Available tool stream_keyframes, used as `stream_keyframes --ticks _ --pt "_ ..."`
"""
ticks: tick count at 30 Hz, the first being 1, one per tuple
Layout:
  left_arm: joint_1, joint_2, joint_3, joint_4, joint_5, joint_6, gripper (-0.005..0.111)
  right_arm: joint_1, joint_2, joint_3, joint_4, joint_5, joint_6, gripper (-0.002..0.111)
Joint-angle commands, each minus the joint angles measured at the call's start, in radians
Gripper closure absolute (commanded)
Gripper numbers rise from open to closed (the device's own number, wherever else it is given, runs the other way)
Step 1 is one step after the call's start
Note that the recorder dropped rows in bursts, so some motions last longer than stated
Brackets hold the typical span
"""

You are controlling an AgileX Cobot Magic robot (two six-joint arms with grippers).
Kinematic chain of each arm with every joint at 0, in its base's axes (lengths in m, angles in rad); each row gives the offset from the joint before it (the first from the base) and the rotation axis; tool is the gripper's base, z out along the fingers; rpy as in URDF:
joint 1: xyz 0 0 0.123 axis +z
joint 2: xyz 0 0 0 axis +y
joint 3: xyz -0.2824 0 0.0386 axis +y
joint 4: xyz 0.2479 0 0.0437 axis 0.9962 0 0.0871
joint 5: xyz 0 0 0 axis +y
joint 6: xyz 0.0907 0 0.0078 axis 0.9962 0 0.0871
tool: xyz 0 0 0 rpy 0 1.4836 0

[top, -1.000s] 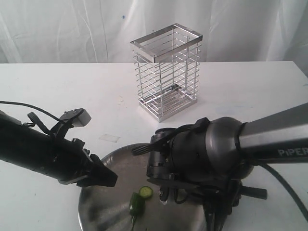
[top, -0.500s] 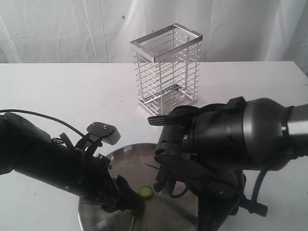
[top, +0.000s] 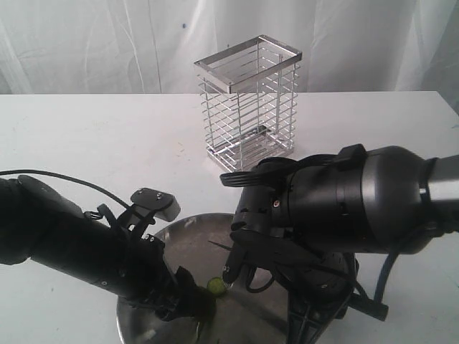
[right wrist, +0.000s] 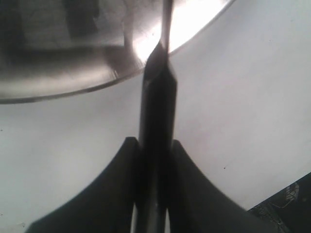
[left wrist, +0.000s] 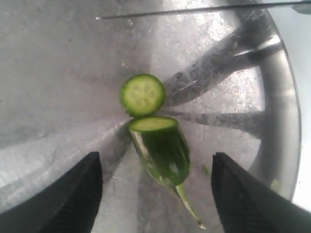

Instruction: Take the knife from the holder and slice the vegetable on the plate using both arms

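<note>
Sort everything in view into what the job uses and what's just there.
Job: knife, gripped by the right end effector; cucumber and cut slice on the plate; open left end effector; holder.
Just there: table, curtain.

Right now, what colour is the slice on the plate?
Pale green. The slice shows best in the left wrist view.

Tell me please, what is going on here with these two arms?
The right gripper holds the knife by its handle, the blade out over the plate. The left gripper is open, its fingers on either side of the vegetable, not touching it. One round slice lies at the vegetable's cut end. The holder stands behind the plate, without the knife.
</note>
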Motion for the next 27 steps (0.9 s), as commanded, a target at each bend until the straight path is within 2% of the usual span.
stream_keyframes --ticks 1,5,7,9,16,27 --pt "-0.006 0.024 0.007 -0.063 0.036 0.045 0.040 -0.003 -0.012 0.000 -0.002 -0.005 0.000 0.108" --pt "-0.006 0.054 0.007 -0.114 0.039 0.083 0.040 -0.003 -0.012 0.000 -0.004 -0.004 0.000 0.108" --pt "-0.006 0.064 0.007 -0.126 0.032 0.083 0.045 -0.003 -0.012 0.000 -0.004 -0.004 0.000 0.108" --pt "-0.006 0.069 0.007 -0.128 0.018 0.083 0.055 -0.003 -0.012 0.000 -0.004 -0.004 0.000 0.108" --pt "-0.006 0.056 0.007 -0.128 0.009 0.097 0.106 -0.003 -0.012 0.000 -0.004 -0.004 0.000 0.108" --pt "-0.004 -0.107 0.007 0.036 -0.083 0.040 0.107 -0.003 -0.012 0.000 0.007 0.013 0.000 0.108"
